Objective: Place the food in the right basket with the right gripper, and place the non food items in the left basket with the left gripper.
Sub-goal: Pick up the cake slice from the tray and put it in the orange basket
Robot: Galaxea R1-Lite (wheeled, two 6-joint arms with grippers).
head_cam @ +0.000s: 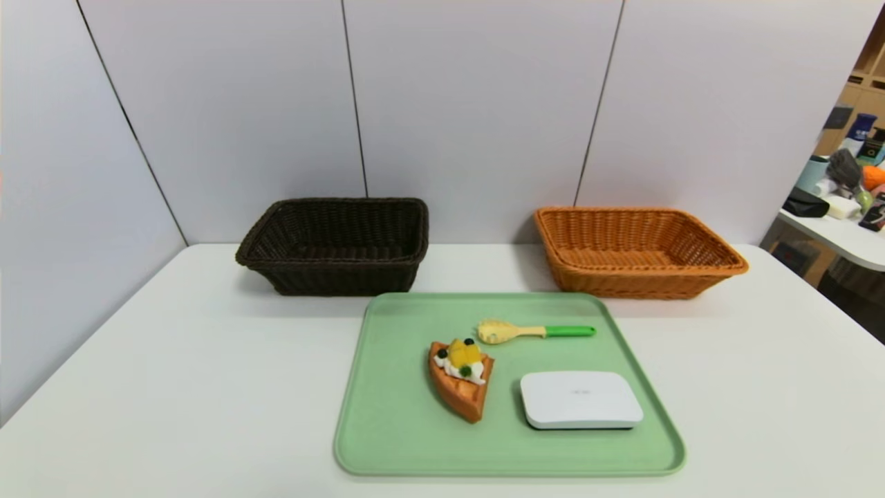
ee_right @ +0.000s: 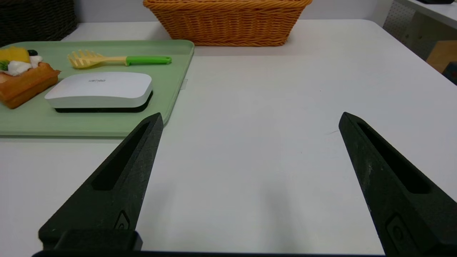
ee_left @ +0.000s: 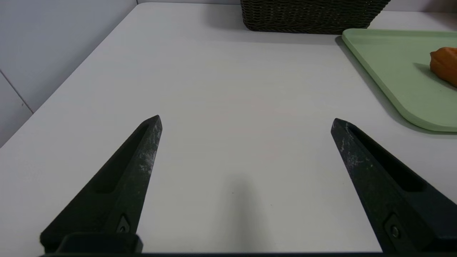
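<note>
Left gripper (ee_left: 246, 119): fingers wide apart, nothing between them, above bare table in its wrist view. Right gripper (ee_right: 251, 114): likewise spread and unladen. Neither shows in the head view.

The tray (head_cam: 387, 443) sits low centre of the head frame. The waffle wedge (head_cam: 464, 398) lies on its left half, the pale-headed utensil (head_cam: 570, 331) near its far edge, the white device (head_cam: 581, 399) at its lower right. The dark basket (head_cam: 342, 277) stands left of frame centre, the orange basket (head_cam: 643, 283) right of it.

Risks noted. The wedge is due on the right but lies left of the device; the arms may cross and foul each other. Its topping appears raised, and a high grip could crush or loosen it. The slim handle could slip from a shallow pinch. The device looks smooth and broad; a skewed approach might push it into the rim.
</note>
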